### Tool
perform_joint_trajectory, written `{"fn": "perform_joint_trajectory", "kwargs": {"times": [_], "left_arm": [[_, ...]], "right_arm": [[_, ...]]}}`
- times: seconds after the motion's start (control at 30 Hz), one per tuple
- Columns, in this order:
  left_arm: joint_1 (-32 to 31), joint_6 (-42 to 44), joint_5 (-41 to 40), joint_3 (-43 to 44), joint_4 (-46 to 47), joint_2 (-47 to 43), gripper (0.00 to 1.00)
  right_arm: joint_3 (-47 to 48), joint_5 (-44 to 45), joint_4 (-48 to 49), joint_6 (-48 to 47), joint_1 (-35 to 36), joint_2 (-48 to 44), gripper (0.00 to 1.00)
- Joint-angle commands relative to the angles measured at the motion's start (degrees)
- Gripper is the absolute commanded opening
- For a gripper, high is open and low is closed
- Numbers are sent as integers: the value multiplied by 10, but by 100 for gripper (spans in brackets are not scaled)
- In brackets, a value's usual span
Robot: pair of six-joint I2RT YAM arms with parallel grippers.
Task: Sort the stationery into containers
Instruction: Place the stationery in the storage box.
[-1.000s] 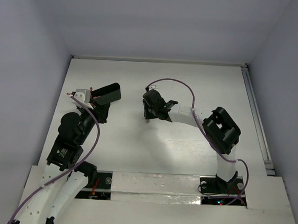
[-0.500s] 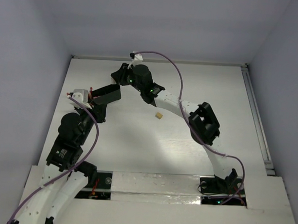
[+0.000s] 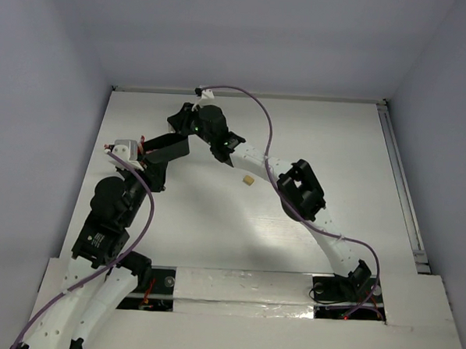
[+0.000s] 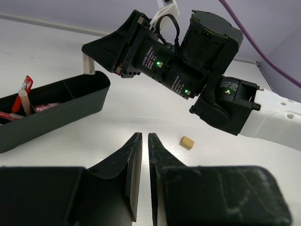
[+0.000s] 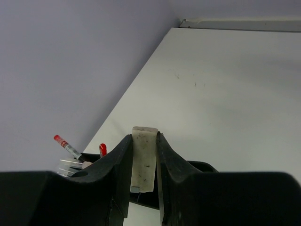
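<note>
The long black box [image 3: 169,147] lies at the far left with red and clear pens [image 4: 22,92] in it. My right gripper [image 3: 178,123] hangs just above the box's right end and is shut on a white eraser block [image 5: 143,160]. The block also shows in the left wrist view [image 4: 86,64]. The right wrist view shows the box [image 5: 200,167] right under the fingers and red pen caps [image 5: 102,149]. A small beige eraser [image 3: 248,180] lies loose on the table. My left gripper [image 3: 158,178] is shut and empty, high beside the box, with the beige eraser [image 4: 187,142] ahead to its right.
The right arm [image 3: 295,185] stretches diagonally across the table's middle from its base at the near right. Side walls stand close on the left and at the back. A rail [image 3: 400,183] runs along the table's right edge.
My right arm has swung from the table's middle to the far left, carrying the white eraser over the box's end. The beige eraser is left uncovered. The left arm has not moved.
</note>
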Motion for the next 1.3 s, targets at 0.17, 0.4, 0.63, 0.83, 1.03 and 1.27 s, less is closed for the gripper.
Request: {"fn": "perform_joint_trajectory", "kwargs": {"times": [0.17, 0.4, 0.63, 0.83, 1.03, 1.27], "left_arm": [[-3, 5, -3, 19, 22, -8, 8], [-3, 5, -6, 19, 22, -12, 8], [-3, 5, -6, 18, 23, -12, 9], [-3, 4, -3, 18, 24, -11, 9], [-3, 5, -8, 18, 21, -12, 9], [-8, 6, -9, 18, 23, -18, 8]], "right_arm": [[-7, -6, 43, -21, 6, -7, 14], [-21, -7, 50, -23, 6, -11, 22], [-28, -6, 58, -30, 6, -20, 41], [-33, -24, 62, -34, 6, -34, 46], [-167, -16, 108, -59, 11, -140, 12], [-498, 21, 74, -125, -28, -383, 0]]}}
